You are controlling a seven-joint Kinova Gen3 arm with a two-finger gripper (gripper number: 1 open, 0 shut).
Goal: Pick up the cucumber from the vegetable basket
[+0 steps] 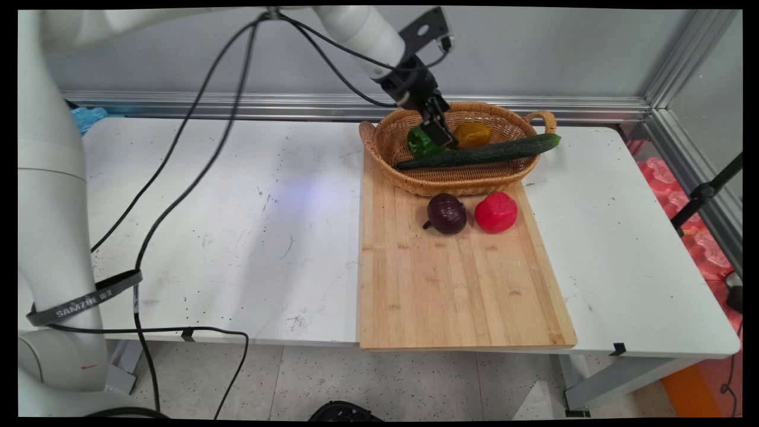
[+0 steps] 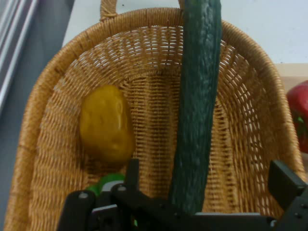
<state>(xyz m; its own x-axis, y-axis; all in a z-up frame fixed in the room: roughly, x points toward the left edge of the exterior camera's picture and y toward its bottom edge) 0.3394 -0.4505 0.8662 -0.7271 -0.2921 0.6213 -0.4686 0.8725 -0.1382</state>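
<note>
My gripper [image 1: 440,137] reaches down into a woven wicker basket [image 1: 379,139] at the far end of the cutting board. It is open, and its fingers [image 2: 285,182] stand wide apart. A long dark green cucumber [image 2: 198,110] lies lengthwise across the basket and passes between them in the hand view. A green pepper [image 1: 420,142] sits right beside the left finger, mostly hidden by the gripper [image 2: 209,180] in the hand view. A yellow pepper [image 2: 106,124] lies in the basket just past it. Nothing is held.
A wooden cutting board [image 1: 456,284] lies on the white table [image 1: 237,225], the basket on its far end. A dark purple onion [image 1: 446,213] and a red pepper [image 1: 496,212] rest on the board in front of the basket. Black cables hang at left.
</note>
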